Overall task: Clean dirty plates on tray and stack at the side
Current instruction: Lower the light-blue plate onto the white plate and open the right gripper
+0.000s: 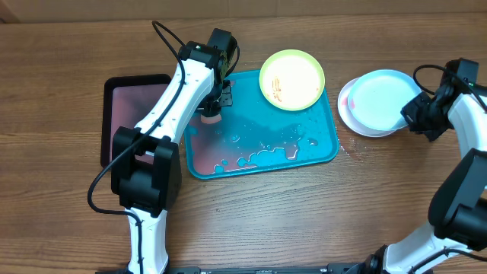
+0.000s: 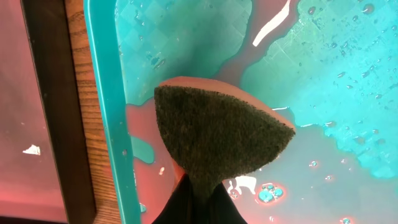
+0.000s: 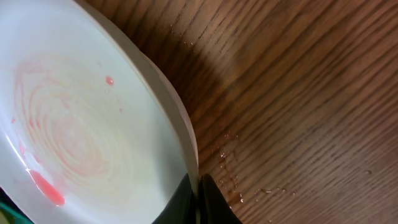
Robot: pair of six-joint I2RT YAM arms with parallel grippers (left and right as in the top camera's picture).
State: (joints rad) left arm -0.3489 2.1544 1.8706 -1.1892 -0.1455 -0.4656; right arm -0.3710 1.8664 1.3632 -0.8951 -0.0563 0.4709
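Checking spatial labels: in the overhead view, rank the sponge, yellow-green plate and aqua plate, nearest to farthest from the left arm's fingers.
1. The sponge, pinched in the left fingers, over the tray's left side.
2. The yellow-green plate, tray's far right corner.
3. The aqua plate, off the tray, rightmost.

yellow-green plate [image 1: 292, 79] filling far corner of tray [image 1: 319, 148], near half open

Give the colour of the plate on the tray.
Yellow-green plate; clearest in the overhead view.

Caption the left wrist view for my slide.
Left gripper pinches a scouring sponge over the wet turquoise tray.
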